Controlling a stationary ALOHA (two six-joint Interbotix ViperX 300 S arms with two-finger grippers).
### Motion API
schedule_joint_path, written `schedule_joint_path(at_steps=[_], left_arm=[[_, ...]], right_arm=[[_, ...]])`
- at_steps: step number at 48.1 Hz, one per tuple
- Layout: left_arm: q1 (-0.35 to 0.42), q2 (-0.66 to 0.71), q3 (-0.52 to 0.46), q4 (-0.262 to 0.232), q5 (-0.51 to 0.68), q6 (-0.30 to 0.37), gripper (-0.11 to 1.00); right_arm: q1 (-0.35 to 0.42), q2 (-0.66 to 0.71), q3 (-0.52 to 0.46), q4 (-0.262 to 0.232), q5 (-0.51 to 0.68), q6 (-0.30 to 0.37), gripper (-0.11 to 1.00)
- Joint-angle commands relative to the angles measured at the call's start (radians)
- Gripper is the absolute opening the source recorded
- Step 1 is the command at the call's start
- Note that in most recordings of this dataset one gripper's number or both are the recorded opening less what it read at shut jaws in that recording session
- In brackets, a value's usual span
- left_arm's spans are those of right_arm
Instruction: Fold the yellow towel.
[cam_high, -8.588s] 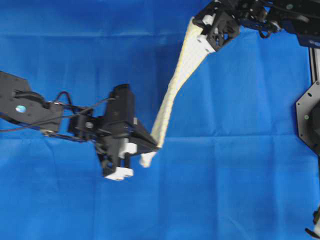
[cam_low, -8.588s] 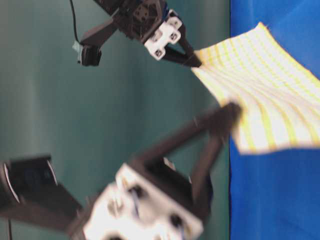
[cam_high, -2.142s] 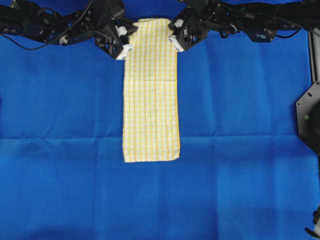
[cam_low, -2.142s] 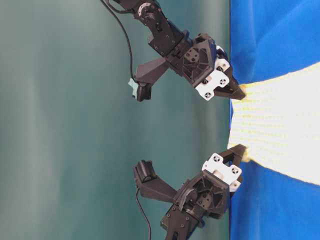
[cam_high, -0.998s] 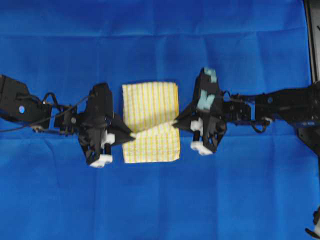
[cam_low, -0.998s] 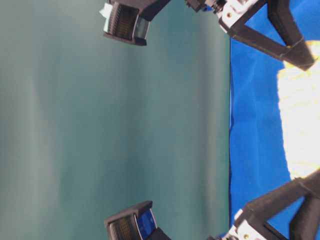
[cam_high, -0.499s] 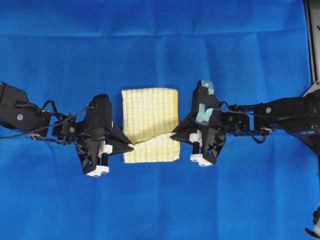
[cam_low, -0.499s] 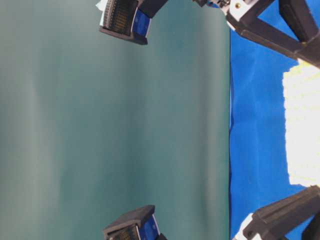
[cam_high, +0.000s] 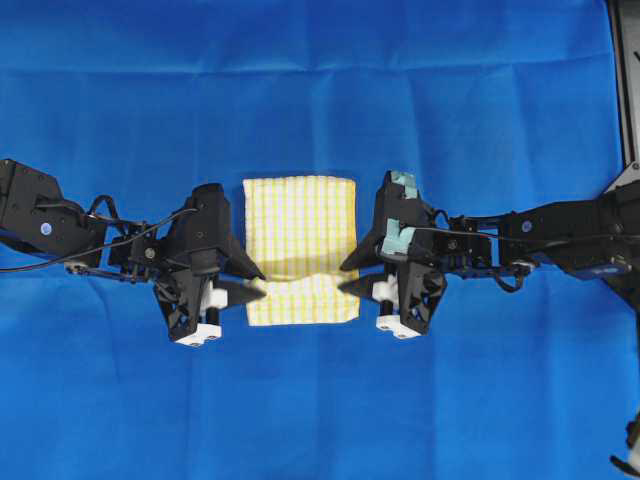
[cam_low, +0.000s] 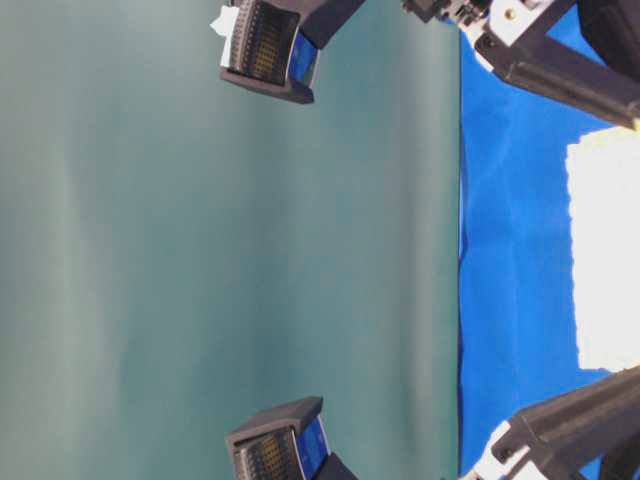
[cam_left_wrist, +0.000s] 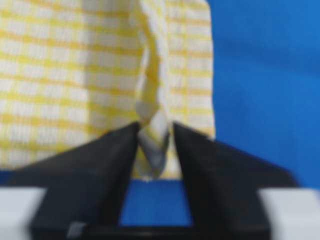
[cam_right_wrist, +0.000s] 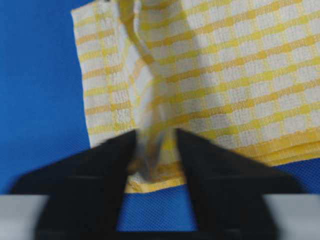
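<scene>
Blue cloth over whole bench. Yellow towel at centre, folded into short rectangle, top layer still raised in a ridge, much as half a second ago. Left gripper at 9 o'clock, right gripper at 3 o'clock: jaws parting, corner folds loose between them. Release under way; fold not yet flat.

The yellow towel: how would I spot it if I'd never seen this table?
Find the big plain blue cloth covering the table. At its middle, between two black grippers, lies the yellow towel, a small folded rectangle. It alone is white with yellow checks.
</scene>
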Motion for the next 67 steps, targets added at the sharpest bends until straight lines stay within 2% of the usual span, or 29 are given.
schedule_joint_path(at_steps=[1,5,7,8,19,27,39,44,55,67], left_arm=[[0.000,-0.035,-0.018,-0.002,0.015,-0.002,0.41],[0.000,-0.081,-0.018,-0.002,0.067,0.005,0.66],[0.000,-0.109,-0.017,0.000,0.100,0.005,0.76],[0.000,-0.123,-0.017,0.000,0.115,0.006,0.78],[-0.009,-0.288,0.017,0.002,0.225,0.005,0.62],[-0.023,-0.407,0.094,0.002,0.216,0.005,0.62],[-0.049,-0.552,0.215,0.005,0.115,0.006,0.62],[-0.058,-0.615,0.259,0.005,0.106,0.015,0.61],[-0.058,-0.761,0.354,0.005,0.095,0.020,0.60],[-0.044,-0.936,0.471,0.005,0.095,0.043,0.59]], right_arm=[[0.002,-0.025,-0.023,-0.003,0.008,-0.005,0.57],[0.003,-0.061,-0.018,-0.020,0.021,-0.008,0.76],[0.005,-0.094,-0.014,-0.038,0.029,-0.008,0.79],[0.005,-0.107,-0.012,-0.046,0.032,-0.008,0.79],[0.005,-0.293,0.037,-0.124,0.094,-0.009,0.74],[0.005,-0.477,0.117,-0.186,0.152,-0.009,0.74],[0.005,-0.776,0.238,-0.216,0.235,-0.008,0.74],[0.005,-0.888,0.268,-0.252,0.290,-0.008,0.74],[0.005,-1.057,0.342,-0.299,0.351,-0.008,0.74],[-0.011,-1.181,0.477,-0.304,0.316,-0.006,0.74]])
